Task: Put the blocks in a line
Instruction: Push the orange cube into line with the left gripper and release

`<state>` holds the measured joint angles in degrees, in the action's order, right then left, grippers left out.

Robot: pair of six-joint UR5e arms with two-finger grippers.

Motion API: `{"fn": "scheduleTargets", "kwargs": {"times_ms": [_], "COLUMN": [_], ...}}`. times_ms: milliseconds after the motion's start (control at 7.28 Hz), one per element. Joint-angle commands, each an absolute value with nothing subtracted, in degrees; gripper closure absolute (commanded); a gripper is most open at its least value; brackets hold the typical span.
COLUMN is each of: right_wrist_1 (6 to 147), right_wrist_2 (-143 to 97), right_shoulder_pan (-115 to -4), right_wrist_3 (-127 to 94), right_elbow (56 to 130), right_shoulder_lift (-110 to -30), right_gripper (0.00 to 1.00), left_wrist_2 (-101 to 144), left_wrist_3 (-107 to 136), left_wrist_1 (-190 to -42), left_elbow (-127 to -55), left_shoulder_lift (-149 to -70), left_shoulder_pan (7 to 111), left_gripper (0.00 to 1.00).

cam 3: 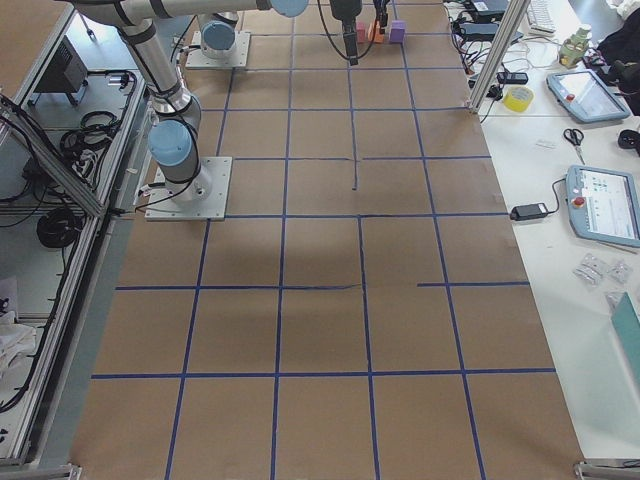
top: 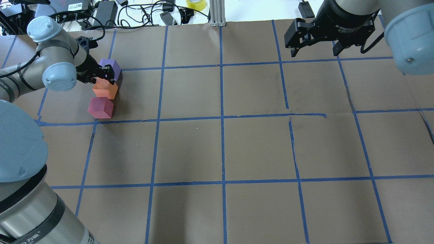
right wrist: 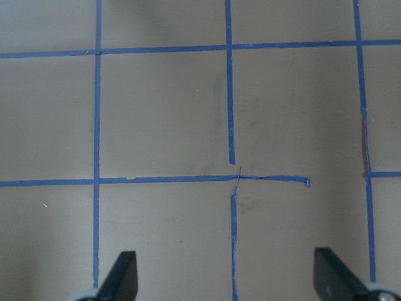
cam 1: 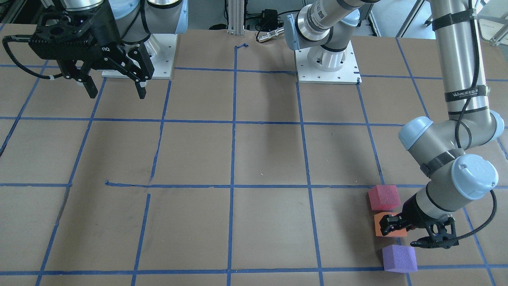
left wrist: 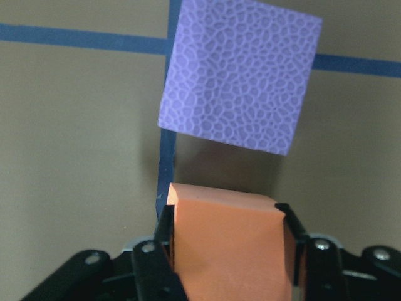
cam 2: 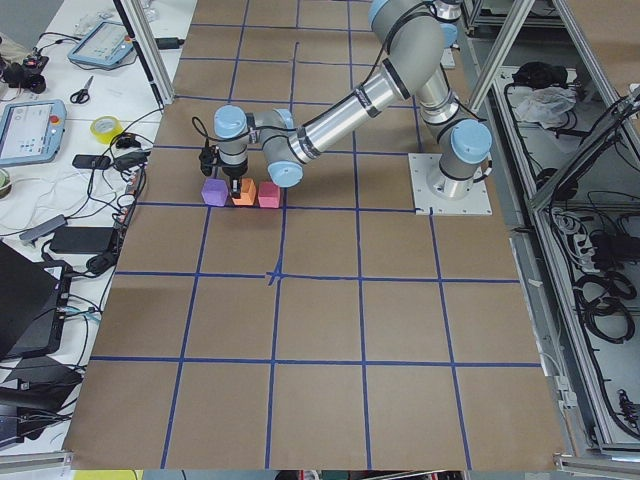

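My left end effector [left wrist: 227, 251] is opening around the orange block [top: 105, 90] near the tabletop's far-left corner, between the purple block [left wrist: 241, 81] and the red block [top: 100, 107]. Opening wide could knock a neighbour crooked. My right end effector [cam 1: 117, 93] hangs with its fingers apart.

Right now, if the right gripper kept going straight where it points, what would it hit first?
Probably just the table: the right gripper points down at it, and nothing shows in between, though its exact tilt is unclear.
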<state>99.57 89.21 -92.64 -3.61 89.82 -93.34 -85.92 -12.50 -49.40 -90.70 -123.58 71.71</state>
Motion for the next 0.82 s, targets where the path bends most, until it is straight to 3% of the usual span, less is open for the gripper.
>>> {"fn": "scheduleTargets", "kwargs": {"times_ms": [0, 137, 687], "right_wrist_1": [99.6, 99.5, 99.6], "right_wrist_2": [89.1, 89.1, 89.1], "right_shoulder_pan": [-92.6, -92.6, -92.6], "right_wrist_3": [-3.6, -3.6, -3.6], "right_elbow": [89.8, 89.8, 89.8], "right_shoulder_lift": [-93.3, -93.3, -93.3], "right_gripper": [0.00, 0.00, 0.00], "left_wrist_2": [-86.1, -86.3, -86.5], "left_wrist_3": [-12.8, -12.8, -12.4], "left_wrist_1": [-48.9, -49.0, -56.6], "left_elbow": [-91.2, -91.2, -90.3], "left_shoulder_lift": [-123.5, -123.2, -118.9], "left_shoulder_pan": [71.7, 71.6, 72.8], "left_gripper": [0.15, 0.01, 0.00]}}
